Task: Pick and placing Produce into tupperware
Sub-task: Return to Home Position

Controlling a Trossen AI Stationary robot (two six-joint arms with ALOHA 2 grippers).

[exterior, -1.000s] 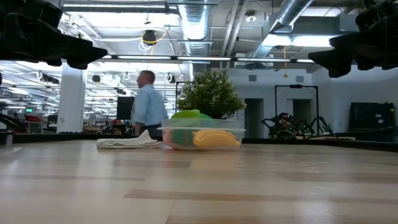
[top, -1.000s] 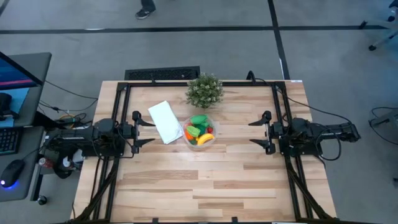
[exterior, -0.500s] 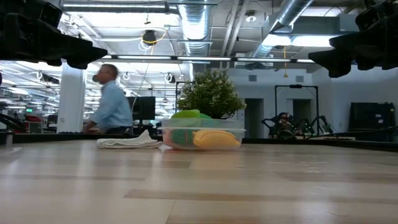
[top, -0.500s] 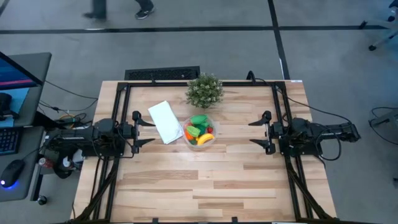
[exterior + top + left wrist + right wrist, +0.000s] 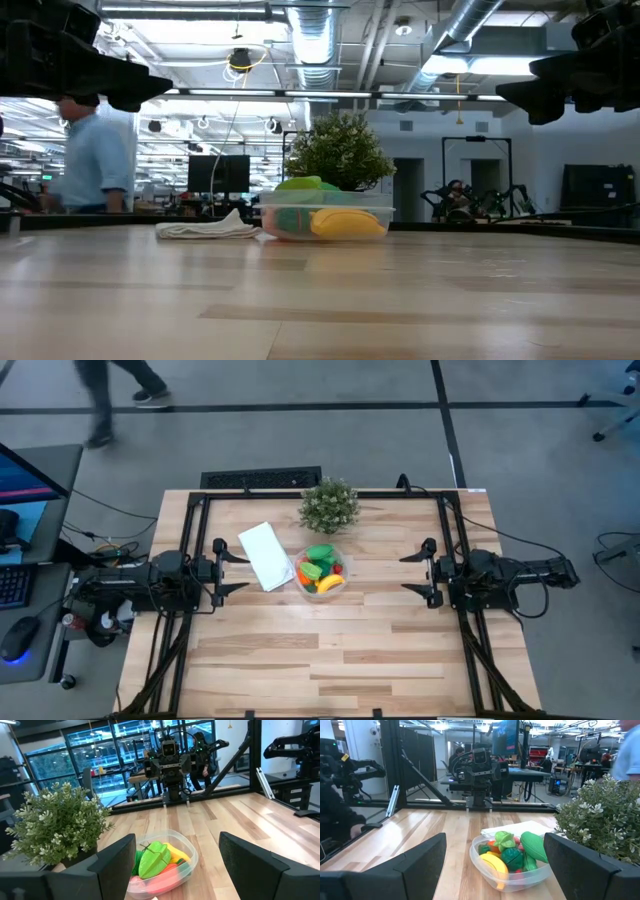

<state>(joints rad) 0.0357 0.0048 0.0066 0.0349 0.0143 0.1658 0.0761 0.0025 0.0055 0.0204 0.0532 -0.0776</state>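
Produce (image 5: 512, 856) fills the tupperware (image 5: 482, 865) on the counter (image 5: 330, 660) — job looks done. Left arm (image 5: 170, 580) and right arm (image 5: 480, 578) park at opposite edges — jaws wide open, empty, out of the way.

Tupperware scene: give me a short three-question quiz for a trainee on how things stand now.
1. True or false: the left gripper and the right gripper are both open and empty.
2. What lies between the left gripper and the tupperware? A, a cutting board; B, the folded white cloth; C, a sponge.
3. Where is the produce?
Key: 1 true; 2 B; 3 in the tupperware.
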